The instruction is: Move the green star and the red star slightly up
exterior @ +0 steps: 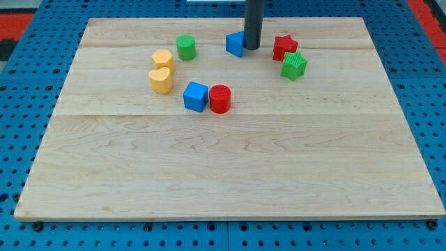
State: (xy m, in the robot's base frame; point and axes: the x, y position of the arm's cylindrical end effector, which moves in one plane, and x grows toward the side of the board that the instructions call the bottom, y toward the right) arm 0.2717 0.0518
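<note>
Standing near the top of the wooden board [223, 167], the rod's tip [251, 48] rests just beside a blue block [235, 44], on that block's right. There are no jaws to speak of, only the bare rod end. Both target blocks lie to the tip's right: the red star [283, 47] roughly level with it, and the green star [294, 65] touching the red one, a little lower and further right. To nudge them up, I reckon the tip must first get beneath them. The green cylinder [185, 47], two yellow blocks [161, 70], another blue block [196, 96] and the red cylinder [219, 99] sit well apart to the left.
</note>
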